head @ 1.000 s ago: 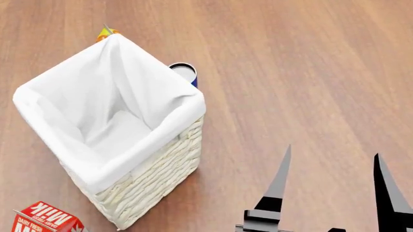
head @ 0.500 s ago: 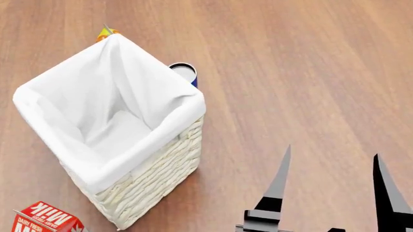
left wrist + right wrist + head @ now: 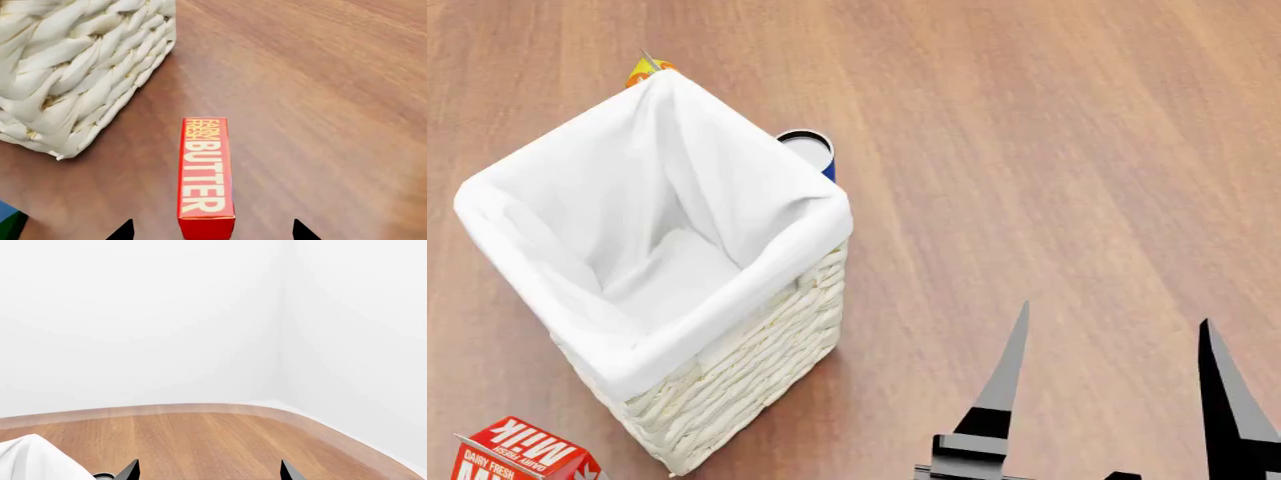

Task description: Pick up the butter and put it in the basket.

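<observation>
Lying flat on the wooden table (image 3: 320, 75): butter (image 3: 205, 172), between the spread fingertips of the left gripper (image 3: 212, 231), basket (image 3: 73, 65) corner near at 10 o'clock. Hovering with fingers wide apart: right gripper (image 3: 1110, 345), at 4 o'clock from the basket in the head view.

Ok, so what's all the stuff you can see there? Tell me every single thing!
basket: one, cream-white wicker with white cloth liner, on the wooden table, nothing visible inside.
butter: one, red carton with yellow and white lettering, lying flat on the table near the basket's corner, seen from the left wrist.
milk carton: one, red, at the near left edge of the head view.
can: one, blue with a silvery top, behind the basket.
orange-yellow thing: one, peeking from behind the basket; cannot tell what.
left gripper: black fingertips apart, either side of the butter.
right gripper: black, open, empty.
</observation>
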{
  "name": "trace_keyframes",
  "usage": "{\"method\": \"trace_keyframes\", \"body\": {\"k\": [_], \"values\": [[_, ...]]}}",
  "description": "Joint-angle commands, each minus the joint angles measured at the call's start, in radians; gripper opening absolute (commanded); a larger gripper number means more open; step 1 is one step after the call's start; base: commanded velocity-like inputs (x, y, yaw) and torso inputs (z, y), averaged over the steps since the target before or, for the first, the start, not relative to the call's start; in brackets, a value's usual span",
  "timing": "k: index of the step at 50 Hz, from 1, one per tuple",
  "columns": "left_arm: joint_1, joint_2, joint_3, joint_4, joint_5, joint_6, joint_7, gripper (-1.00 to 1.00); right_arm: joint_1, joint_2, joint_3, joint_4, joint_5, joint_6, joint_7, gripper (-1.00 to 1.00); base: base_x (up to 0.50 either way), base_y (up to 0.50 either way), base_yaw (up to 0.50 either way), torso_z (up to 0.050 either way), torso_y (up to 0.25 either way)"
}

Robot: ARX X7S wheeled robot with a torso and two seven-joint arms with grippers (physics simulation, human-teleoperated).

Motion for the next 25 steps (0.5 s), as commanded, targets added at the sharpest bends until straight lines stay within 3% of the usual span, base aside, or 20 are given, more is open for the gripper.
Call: {"method": "trace_keyframes", "body": {"k": [1,25], "values": [[-0.016,0.005,0.005,-0.028,-0.001,0.008,0.003,1.00,-0.001,0.004,-0.001,0.002,0.002,-0.005,0.003,1.00,0.00,0.00,0.00,0.000,0.000],[-0.033,0.004,0.009,-0.046,-0.001,0.016,-0.007,1.00,0.002,0.010,-0.008,0.005,0.008,-0.007,0.011,1.00,0.00,0.00,0.00,0.000,0.000]]}}
